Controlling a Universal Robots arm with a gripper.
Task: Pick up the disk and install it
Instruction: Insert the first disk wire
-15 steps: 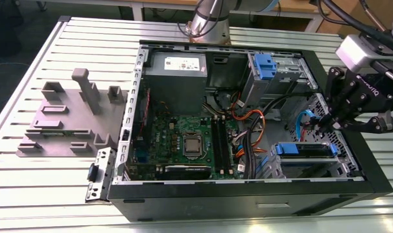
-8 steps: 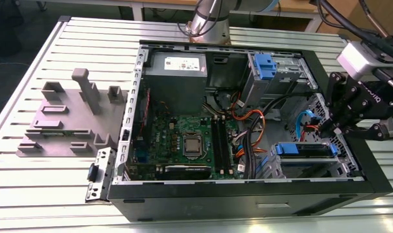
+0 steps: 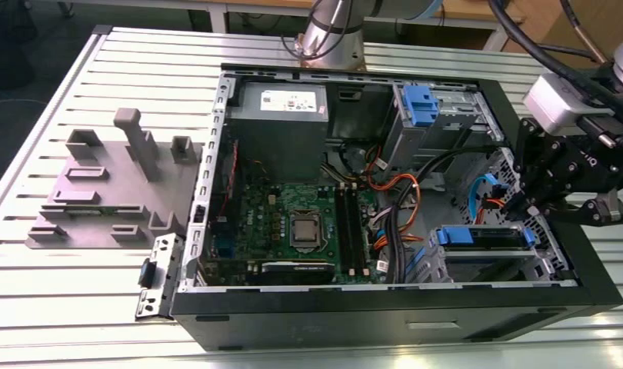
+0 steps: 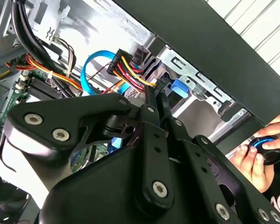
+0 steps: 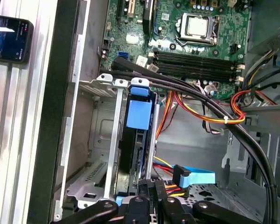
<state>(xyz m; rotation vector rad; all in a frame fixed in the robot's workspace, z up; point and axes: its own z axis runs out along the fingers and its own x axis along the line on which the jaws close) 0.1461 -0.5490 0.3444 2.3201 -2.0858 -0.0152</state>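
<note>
I judge you are working at the install step: the disk [image 5: 137,114] is already standing in the drive bay [image 5: 100,135] at the case corner, with its blue carrier lying between the metal rails. The gripper [image 4: 157,93] is hovering at the disk's end, fingers pressed together and pinching nothing I can see. I cannot tell if it is touching the carrier. Seating is calling for a straight push along the rails, clear of the power cables [image 5: 210,119].

The power supply's white label [image 3: 281,98] is too small to read.
</note>
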